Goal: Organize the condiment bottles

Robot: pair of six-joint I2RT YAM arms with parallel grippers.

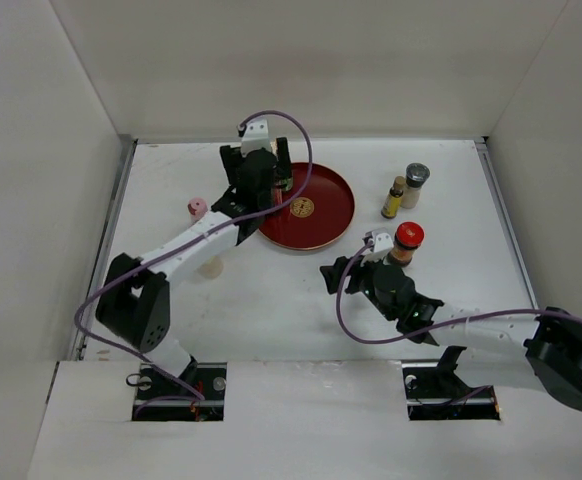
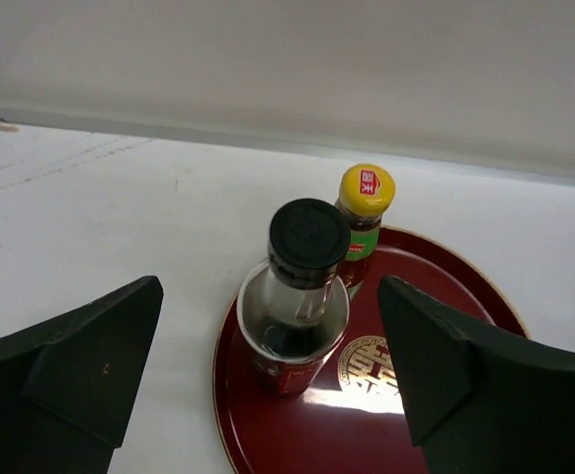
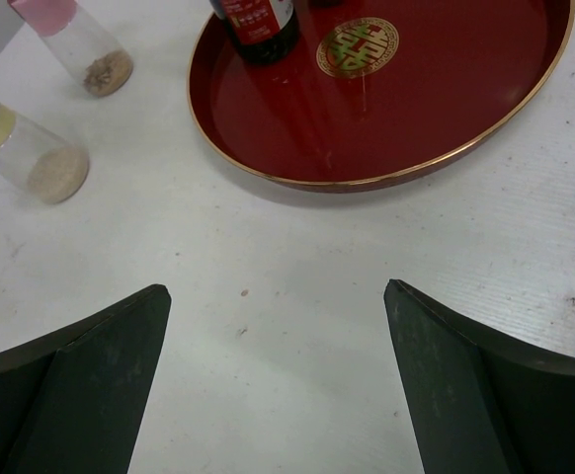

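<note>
The tall clear black-capped bottle (image 2: 302,296) and the green yellow-capped bottle (image 2: 364,212) stand upright on the round red tray (image 2: 446,434), at its left side. My left gripper (image 2: 270,316) is open, its fingers on either side of the black-capped bottle and not touching it; in the top view it (image 1: 258,165) hides both bottles. My right gripper (image 3: 278,296) is open and empty over bare table, just in front of the tray (image 1: 321,215). The pink-capped bottle (image 1: 198,208) and the cream bottle (image 1: 210,266) stand left of the tray. The red-lidded jar (image 1: 407,241), yellow brown-capped bottle (image 1: 394,197) and grey-lidded shaker (image 1: 415,184) stand to its right.
White walls enclose the table on the left, back and right. The right wrist view shows the pink-capped bottle (image 3: 75,39) and the cream bottle (image 3: 26,153) at the upper left. The red-lidded jar stands close beside my right wrist.
</note>
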